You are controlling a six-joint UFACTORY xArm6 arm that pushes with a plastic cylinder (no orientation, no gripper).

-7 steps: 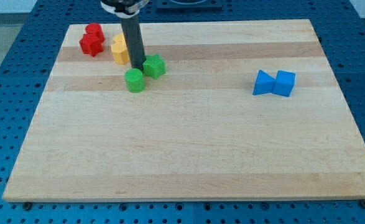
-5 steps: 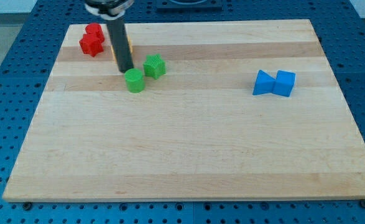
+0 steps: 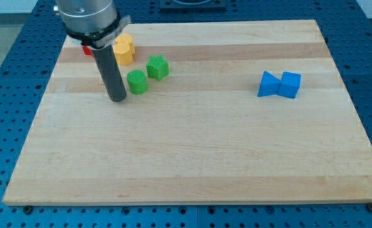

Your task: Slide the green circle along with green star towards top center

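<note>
The green circle (image 3: 136,82) sits on the wooden board (image 3: 192,152) in the upper left part. The green star (image 3: 157,67) lies just up and to the right of it, with a small gap between them. My tip (image 3: 117,99) rests on the board to the left of the green circle and slightly below it, close to it but apart. The rod rises from there toward the view's top left.
Two yellow blocks (image 3: 123,49) sit above the green circle, near the rod. A red block (image 3: 85,49) is mostly hidden behind the arm at the top left. A blue triangle (image 3: 269,84) and a blue cube (image 3: 290,85) touch at the right.
My tip has moved from between the yellow blocks and the green star down and left, to the left side of the green circle. The blocks have not visibly moved.
</note>
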